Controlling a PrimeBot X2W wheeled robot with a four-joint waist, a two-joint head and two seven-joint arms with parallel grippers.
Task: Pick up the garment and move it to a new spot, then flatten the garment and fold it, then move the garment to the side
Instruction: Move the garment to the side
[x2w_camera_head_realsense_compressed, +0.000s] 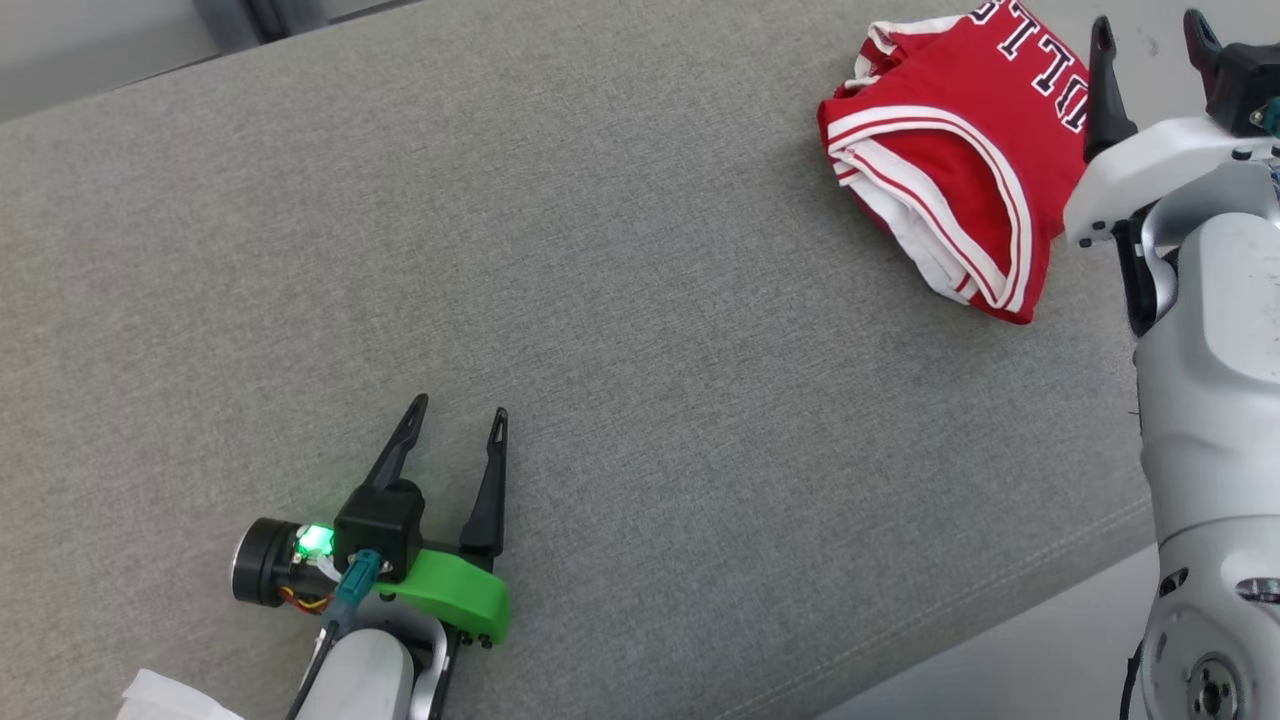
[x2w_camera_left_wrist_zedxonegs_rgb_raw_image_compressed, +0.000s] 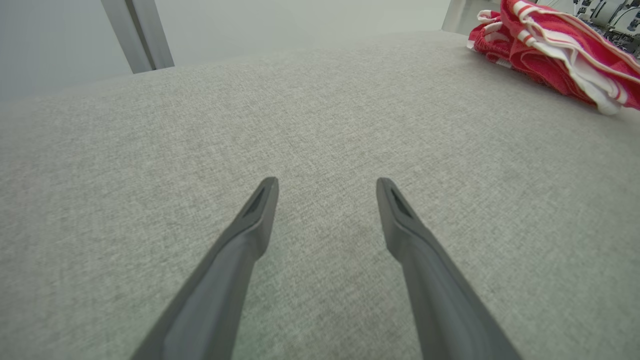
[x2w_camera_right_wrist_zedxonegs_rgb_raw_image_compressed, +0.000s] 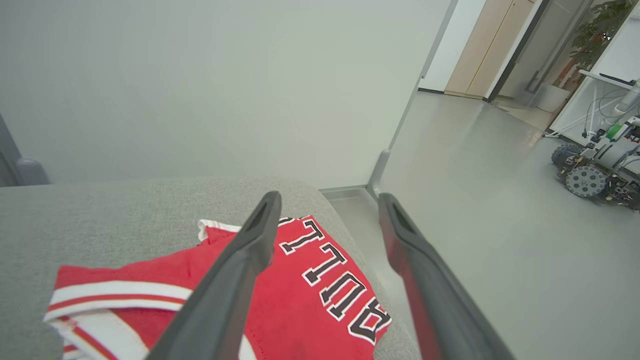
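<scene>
Head view: left claw (x2w_camera_head_realsense_compressed: 460, 408) rests low over the grey fabric tabletop (x2w_camera_head_realsense_compressed: 640, 300), released; right claw (x2w_camera_head_realsense_compressed: 1148, 25), released, hovers at the folded red garment (x2w_camera_head_realsense_compressed: 950, 170) near the tabletop's corner.

The folded garment (x2w_camera_head_realsense_compressed: 950, 170) is lying on the padded surface (x2w_camera_head_realsense_compressed: 640, 300), near its far right corner. The right gripper (x2w_camera_head_realsense_compressed: 1148, 25) is hanging over the garment's right edge. The left gripper (x2w_camera_head_realsense_compressed: 460, 408) is sitting well apart, left of the garment and nearer the robot.
</scene>
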